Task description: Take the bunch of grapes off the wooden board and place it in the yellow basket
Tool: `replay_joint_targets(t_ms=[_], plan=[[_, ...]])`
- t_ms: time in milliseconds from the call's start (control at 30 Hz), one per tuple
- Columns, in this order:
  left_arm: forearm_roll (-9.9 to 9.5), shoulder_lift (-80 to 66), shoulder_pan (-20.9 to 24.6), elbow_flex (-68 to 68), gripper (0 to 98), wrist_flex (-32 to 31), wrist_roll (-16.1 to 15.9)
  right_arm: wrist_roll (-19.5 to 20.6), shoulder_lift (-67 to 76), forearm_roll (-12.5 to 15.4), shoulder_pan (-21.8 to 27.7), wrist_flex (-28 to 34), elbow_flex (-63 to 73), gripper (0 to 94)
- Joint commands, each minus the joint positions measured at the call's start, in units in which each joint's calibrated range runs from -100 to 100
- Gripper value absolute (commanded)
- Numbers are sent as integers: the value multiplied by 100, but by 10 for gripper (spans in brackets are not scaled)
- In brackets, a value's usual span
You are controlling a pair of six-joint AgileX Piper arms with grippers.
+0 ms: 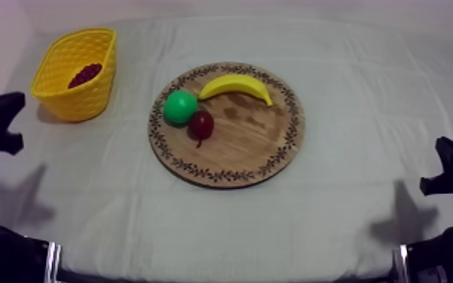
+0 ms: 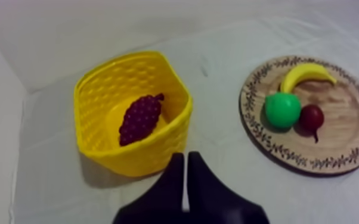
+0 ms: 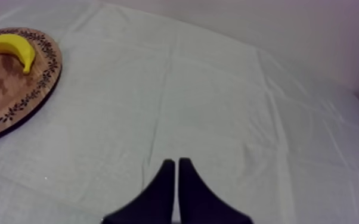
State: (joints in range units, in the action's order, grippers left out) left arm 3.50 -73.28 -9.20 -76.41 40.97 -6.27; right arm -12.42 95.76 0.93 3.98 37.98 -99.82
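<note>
Creased grey-white cloth (image 1: 365, 188), pale wall (image 3: 289, 24) behind, grapes (image 1: 85, 74) in yellow basket (image 1: 64, 101)

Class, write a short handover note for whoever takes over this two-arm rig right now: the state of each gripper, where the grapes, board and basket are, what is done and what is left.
Left gripper: shut on nothing, facing the yellow basket.
Right gripper: shut on nothing, over bare cloth beside the wooden board.
Bunch of grapes: lying inside the basket, at the table's left side.
On the board: a banana, a green fruit and a small red fruit.
Done: the grapes are off the board and in the basket.
Left: nothing, as far as I can see; the job looks finished.
</note>
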Motion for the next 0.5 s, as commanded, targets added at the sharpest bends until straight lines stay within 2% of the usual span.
replay_joint_targets(t_ms=[0, 267, 467], plan=[[9, -483, 14, -467, 0, -20, -101, -1, 0, 2, 0, 0, 4, 3], [-43, -1337, 41, -1230, 0, 128, 25, -1, 0, 2, 0, 0, 4, 3], [-77, -1860, 27, -1663, 0, 340, 314, 2, 0, 2, 0, 0, 4, 3]])
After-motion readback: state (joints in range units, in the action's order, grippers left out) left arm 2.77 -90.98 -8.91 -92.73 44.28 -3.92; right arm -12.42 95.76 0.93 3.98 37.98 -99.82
